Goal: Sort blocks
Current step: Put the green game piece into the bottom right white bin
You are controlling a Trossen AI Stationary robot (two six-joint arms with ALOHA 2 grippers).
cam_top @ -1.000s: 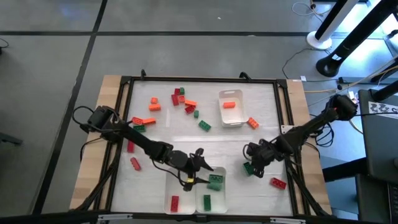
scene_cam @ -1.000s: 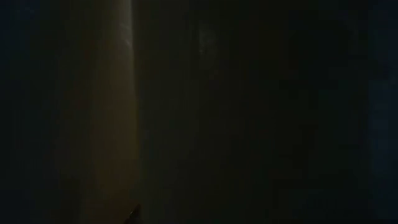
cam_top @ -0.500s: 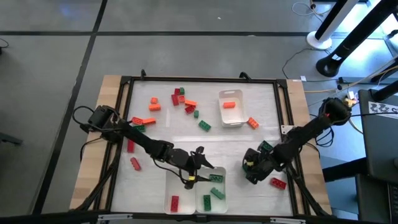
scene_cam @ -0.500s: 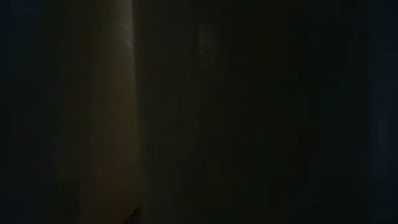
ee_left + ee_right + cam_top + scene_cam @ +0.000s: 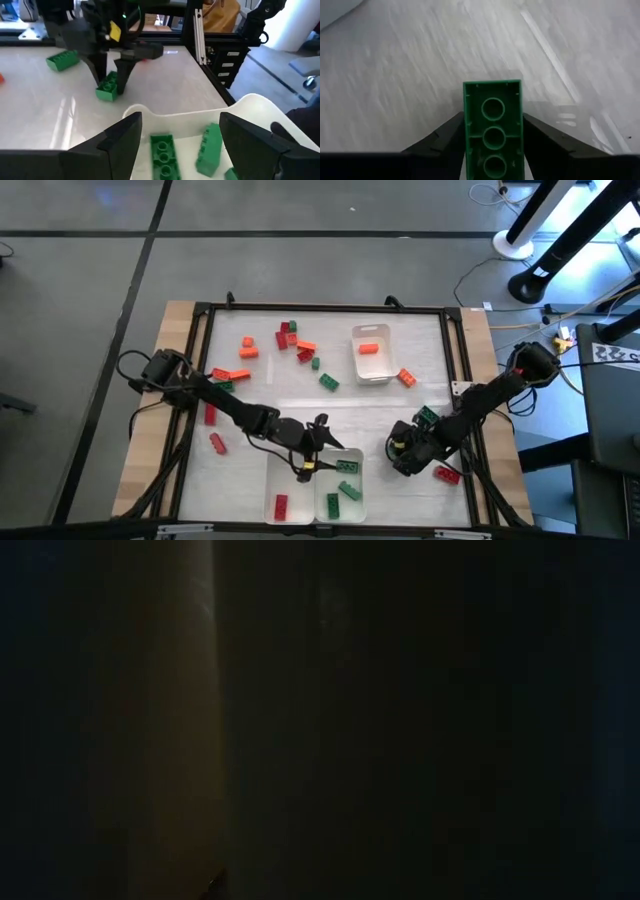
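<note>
Red, green and orange bricks lie scattered at the table's far left. My left gripper hangs open and empty over the far rim of a white tray that holds three green bricks. My right gripper, near the table's right near corner, is shut on a green brick. This gripper also shows in the left wrist view. The low view is dark and shows nothing. My right gripper pinches the green brick's two long sides between its two fingers. The fingers slant down from the table's right and lie along the brick. The brick's hollow underside faces the wrist camera. Its lower end is at the table top; I cannot tell whether it touches.
A white tray with one red brick stands beside the green one. A far tray holds an orange brick. A green brick and a red brick lie by my right arm. A black frame rims the table.
My right gripper has come down a little with the green brick it already held. A green brick that was by my left gripper's fingers now lies in the green tray, apart from the others.
</note>
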